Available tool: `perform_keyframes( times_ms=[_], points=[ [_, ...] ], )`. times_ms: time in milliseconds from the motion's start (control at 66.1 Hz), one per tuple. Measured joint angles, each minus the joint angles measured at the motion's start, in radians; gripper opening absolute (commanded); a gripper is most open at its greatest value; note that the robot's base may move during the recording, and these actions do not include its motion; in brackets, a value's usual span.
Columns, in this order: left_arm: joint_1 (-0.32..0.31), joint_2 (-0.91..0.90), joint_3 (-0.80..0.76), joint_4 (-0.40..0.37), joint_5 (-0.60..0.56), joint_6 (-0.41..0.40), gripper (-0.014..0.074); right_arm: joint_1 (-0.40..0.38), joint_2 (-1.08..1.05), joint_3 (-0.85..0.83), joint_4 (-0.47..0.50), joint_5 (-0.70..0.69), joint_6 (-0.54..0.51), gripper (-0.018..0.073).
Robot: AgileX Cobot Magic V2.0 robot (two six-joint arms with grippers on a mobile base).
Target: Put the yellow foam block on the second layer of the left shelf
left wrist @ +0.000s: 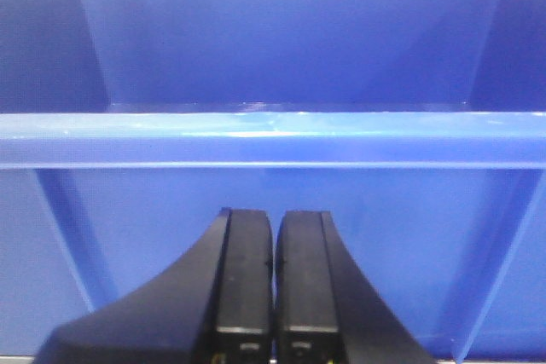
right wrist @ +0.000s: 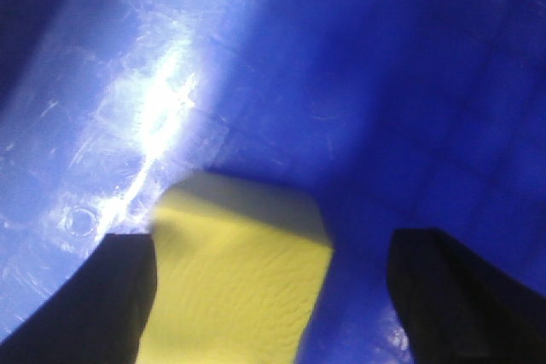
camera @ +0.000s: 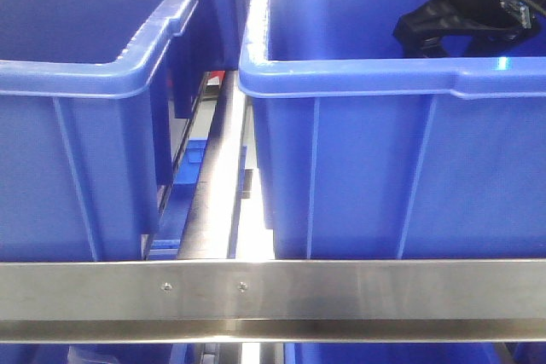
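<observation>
In the right wrist view the yellow foam block (right wrist: pixel 243 274) lies on the blue bin floor (right wrist: pixel 409 125), between the two black fingers of my right gripper (right wrist: pixel 271 249). The jaws stand wide open, the left finger close against the block and the right finger well apart from it. From the front view the right gripper (camera: pixel 452 19) reaches down inside the right blue bin (camera: pixel 401 159); the block is hidden there by the bin wall. My left gripper (left wrist: pixel 273 219) is shut with nothing between its fingers, held just before the front wall of a blue bin (left wrist: pixel 273 138).
Two blue bins stand side by side on the shelf, the left one (camera: pixel 77 142) and the right one, with a narrow gap and a dark rail (camera: pixel 213 193) between them. A steel shelf bar (camera: pixel 273 291) runs across the front.
</observation>
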Motion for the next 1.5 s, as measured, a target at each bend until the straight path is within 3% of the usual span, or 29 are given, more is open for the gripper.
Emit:
perform_keyframes(
  times_ms=[136,227,303,393,514,756,1135,1498],
  points=[
    [0.000,0.000,0.000,0.000,0.000,0.000,0.0136,0.000,-0.035,0.002,0.000,0.000,0.000,0.0620],
    [0.000,0.000,0.000,0.000,0.000,0.000,0.0136,0.000,-0.098,0.038,0.000,-0.020,0.000,0.0562],
    [0.000,0.000,0.000,0.000,0.000,0.000,0.0136,0.000,-0.173,0.093,-0.002,-0.052,0.000,0.0456],
    [0.000,0.000,0.000,0.000,0.000,0.000,0.0136,0.000,-0.278,0.194,-0.002,-0.103,0.000,0.0244],
    [0.000,0.000,0.000,0.000,0.000,0.000,0.0136,0.000,-0.424,0.322,-0.002,-0.175,0.000,0.0039],
    [0.000,0.000,0.000,0.000,0.000,0.000,0.0136,0.000,-0.716,0.544,-0.002,-0.287,0.000,0.0055],
    [0.000,0.000,0.000,0.000,0.000,0.000,0.0136,0.000,-1.019,0.687,-0.002,-0.342,0.000,0.0055],
    [0.000,0.000,0.000,0.000,0.000,0.000,0.0136,-0.013,-1.305,0.918,-0.002,-0.493,0.000,0.0055]
  ],
)
